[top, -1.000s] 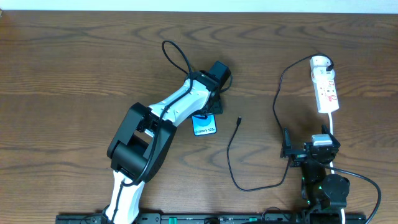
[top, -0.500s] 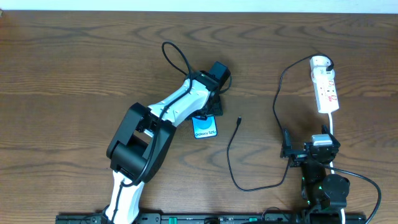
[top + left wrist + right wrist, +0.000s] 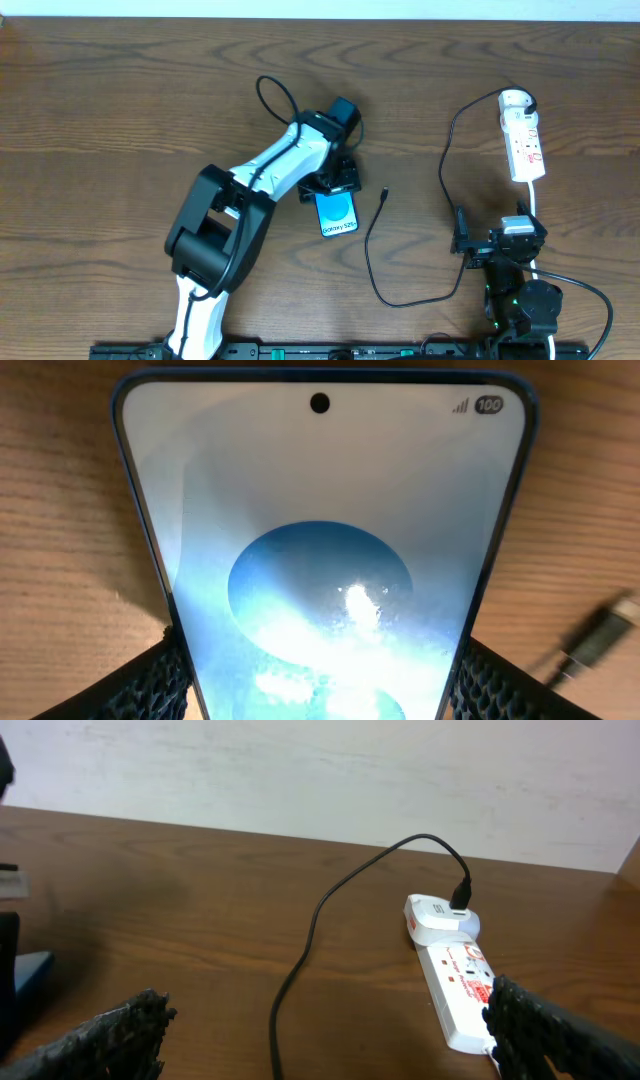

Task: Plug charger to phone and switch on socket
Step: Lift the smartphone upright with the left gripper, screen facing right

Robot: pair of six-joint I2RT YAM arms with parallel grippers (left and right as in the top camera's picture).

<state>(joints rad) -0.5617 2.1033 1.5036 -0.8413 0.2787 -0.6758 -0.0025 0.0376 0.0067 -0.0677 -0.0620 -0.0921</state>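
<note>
On the phone (image 3: 338, 213) you see a blue-and-white screen; the charger (image 3: 384, 195) is black, the socket (image 3: 524, 140) white with red markings, the table (image 3: 120, 110) brown with wood grain.

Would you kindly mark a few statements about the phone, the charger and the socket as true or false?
1. The left gripper grips the phone by its side edges. True.
2. The connector tip of the charger is in the phone. False: it lies on the table beside the phone, apart from it.
3. The charger's other end meets the socket at its rounded end. True.
4. The right gripper holds the charger. False: it is open and empty.
</note>
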